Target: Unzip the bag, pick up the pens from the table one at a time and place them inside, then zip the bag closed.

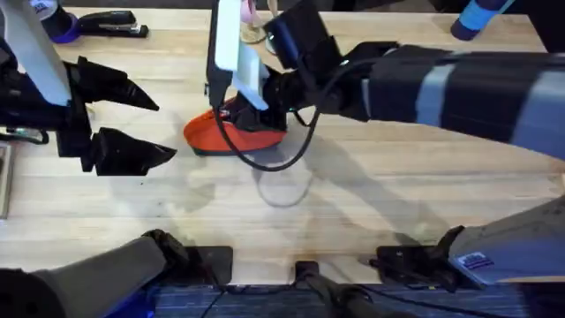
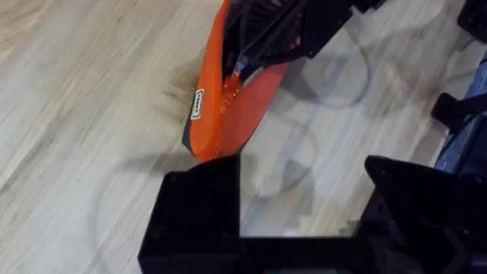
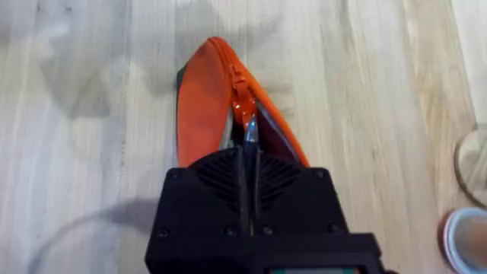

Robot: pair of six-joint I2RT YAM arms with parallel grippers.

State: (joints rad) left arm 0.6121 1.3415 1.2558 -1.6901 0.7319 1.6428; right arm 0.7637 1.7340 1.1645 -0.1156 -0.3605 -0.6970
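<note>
The orange bag [image 1: 210, 132] lies on the table [image 1: 371, 194] left of centre. My right gripper [image 1: 240, 111] reaches across to it and is shut on the small zip pull [image 3: 249, 134]. In the right wrist view the bag [image 3: 202, 99] has its zip closed beyond the pull and gaping on the gripper's [image 3: 247, 152] side. My left gripper [image 1: 164, 128] hovers just left of the bag, open and holding nothing. In the left wrist view the bag's [image 2: 236, 114] near tip lies just past one of its fingers. The pens are out of view.
A black stapler [image 1: 113, 24] lies at the far left edge. A clear round cup [image 3: 473, 169] stands beside the bag at the back. A black cable [image 1: 284, 159] loops under the right arm over the table. A blue object [image 1: 477, 19] stands at the far right.
</note>
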